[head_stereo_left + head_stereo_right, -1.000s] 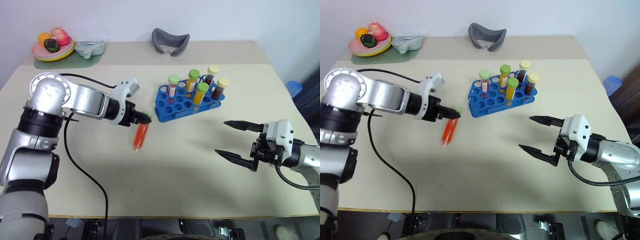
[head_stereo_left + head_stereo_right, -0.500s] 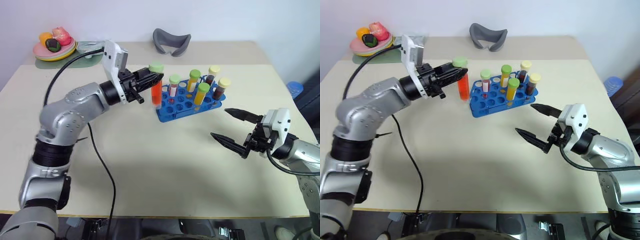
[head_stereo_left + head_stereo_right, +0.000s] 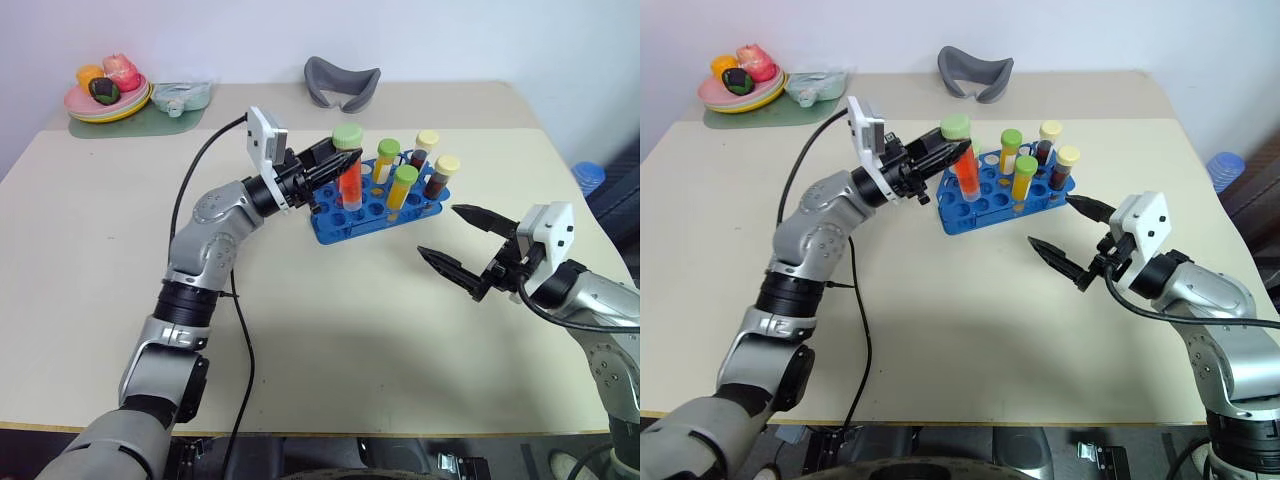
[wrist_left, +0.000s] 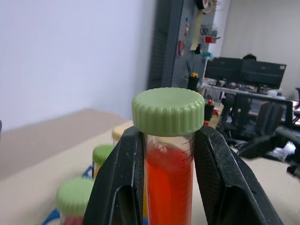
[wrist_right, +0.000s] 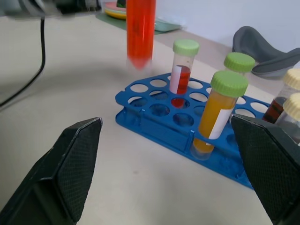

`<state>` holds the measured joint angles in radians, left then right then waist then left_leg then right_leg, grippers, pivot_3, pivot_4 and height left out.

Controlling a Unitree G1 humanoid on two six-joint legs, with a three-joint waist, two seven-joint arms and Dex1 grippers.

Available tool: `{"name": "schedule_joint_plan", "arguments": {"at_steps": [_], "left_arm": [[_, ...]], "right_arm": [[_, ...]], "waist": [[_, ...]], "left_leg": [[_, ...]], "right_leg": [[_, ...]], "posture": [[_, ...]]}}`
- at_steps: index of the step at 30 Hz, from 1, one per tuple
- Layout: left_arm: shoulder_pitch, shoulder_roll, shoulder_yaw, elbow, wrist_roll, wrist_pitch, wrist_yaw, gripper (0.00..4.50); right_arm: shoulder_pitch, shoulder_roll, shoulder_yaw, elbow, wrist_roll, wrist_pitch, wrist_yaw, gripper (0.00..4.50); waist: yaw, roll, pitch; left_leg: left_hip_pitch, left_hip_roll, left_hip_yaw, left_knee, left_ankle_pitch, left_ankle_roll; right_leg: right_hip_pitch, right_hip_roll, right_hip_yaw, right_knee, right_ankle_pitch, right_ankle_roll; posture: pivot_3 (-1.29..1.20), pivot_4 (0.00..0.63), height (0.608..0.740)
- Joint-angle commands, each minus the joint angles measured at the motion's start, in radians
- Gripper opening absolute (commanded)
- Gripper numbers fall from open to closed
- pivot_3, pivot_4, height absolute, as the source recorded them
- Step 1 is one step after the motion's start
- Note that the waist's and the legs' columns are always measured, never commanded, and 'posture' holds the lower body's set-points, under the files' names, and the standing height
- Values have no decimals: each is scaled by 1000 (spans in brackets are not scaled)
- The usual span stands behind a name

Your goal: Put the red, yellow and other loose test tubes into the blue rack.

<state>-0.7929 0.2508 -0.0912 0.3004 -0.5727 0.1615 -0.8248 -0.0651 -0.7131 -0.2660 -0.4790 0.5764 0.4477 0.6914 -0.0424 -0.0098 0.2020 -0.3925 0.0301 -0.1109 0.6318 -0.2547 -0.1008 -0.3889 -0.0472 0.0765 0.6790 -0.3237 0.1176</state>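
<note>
My left gripper is shut on the red test tube, just under its pale green cap. The tube hangs upright with its tip a little above the holes at the left end of the blue rack. In the left wrist view both black fingers press on the tube's sides. Two yellow tubes with green caps and two dark tubes with cream caps stand in the rack. My right gripper is open, low over the table to the right of the rack, pointing at it.
A tube with a white label stands in the rack near the red one. At the table's back are a plate of toy fruit, a pale green item and a grey curved object. My left arm's cable trails over the table.
My left gripper swung the red tube up from over the table on the left, turned it upright and carried it right, over the rack. My right gripper edged toward the rack.
</note>
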Motion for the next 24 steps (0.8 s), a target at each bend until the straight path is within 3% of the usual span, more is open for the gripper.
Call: {"name": "schedule_joint_plan", "arguments": {"at_steps": [1,10,24], "left_arm": [[-92,-46,23,141,80,-146,-42,1179],[-196,-158,48,388,176,-276,-70,1179],[-233,-143,56,502,274,-333,-135,1179]], "right_arm": [[-26,-2,7,-17,-41,68,-94,4500],[95,36,-41,-179,26,184,-178,4500],[149,56,-53,-262,38,195,-233,4500]], "waist": [[1,0,0],[-1,0,0],[-1,0,0]], "left_leg": [[0,0,0,0,0,0],[-1,0,0,-1,-1,1],[0,0,0,-1,-1,2]], "right_leg": [[0,0,0,0,0,0],[-1,0,0,-1,0,0],[0,0,0,0,0,0]], "posture": [[0,150,740],[0,150,740],[0,150,740]]}}
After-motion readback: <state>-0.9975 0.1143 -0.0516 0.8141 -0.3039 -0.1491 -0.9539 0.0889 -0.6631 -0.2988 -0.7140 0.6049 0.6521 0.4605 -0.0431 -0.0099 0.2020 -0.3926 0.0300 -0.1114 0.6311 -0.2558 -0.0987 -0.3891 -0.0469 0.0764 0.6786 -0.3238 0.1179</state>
